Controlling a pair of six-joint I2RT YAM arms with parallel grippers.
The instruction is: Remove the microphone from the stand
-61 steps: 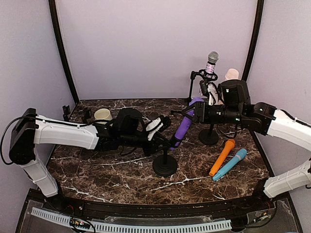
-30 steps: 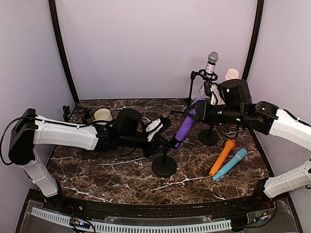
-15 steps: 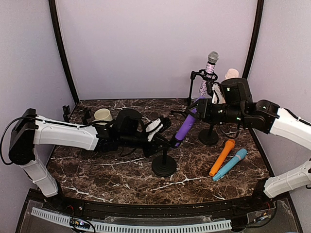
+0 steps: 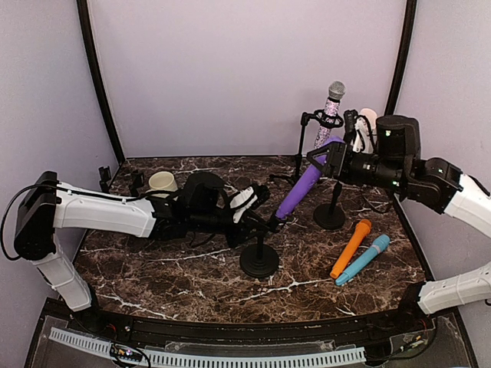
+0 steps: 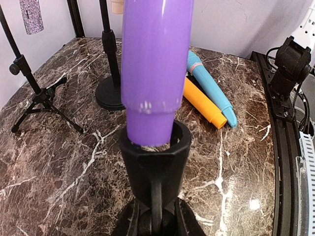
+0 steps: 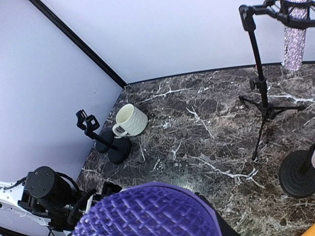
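Observation:
The purple microphone point(image 4: 303, 184) slants up to the right, with its tail at the mouth of the black clip point(image 4: 273, 223) on the round-based stand point(image 4: 259, 261). In the left wrist view the purple body point(image 5: 152, 73) rises out of the clip's ring point(image 5: 155, 157), and a gap shows under its tail. My left gripper point(image 4: 259, 208) is shut on the stand just below the clip, as the left wrist view point(image 5: 153, 219) shows. My right gripper point(image 4: 326, 157) is shut on the microphone's mesh head point(image 6: 145, 211), which hides most of its fingers.
An orange microphone point(image 4: 350, 248) and a blue one point(image 4: 363, 259) lie at the right. A glitter microphone point(image 4: 331, 103) on a tripod stand and another round-based stand point(image 4: 330, 216) are at the back right. A cream cup point(image 4: 162, 182) and a small stand point(image 4: 103, 175) are at the back left.
My right gripper has moved up and to the right with the purple microphone's head, drawing the body up out of the clip. My left gripper has kept hold of the stand.

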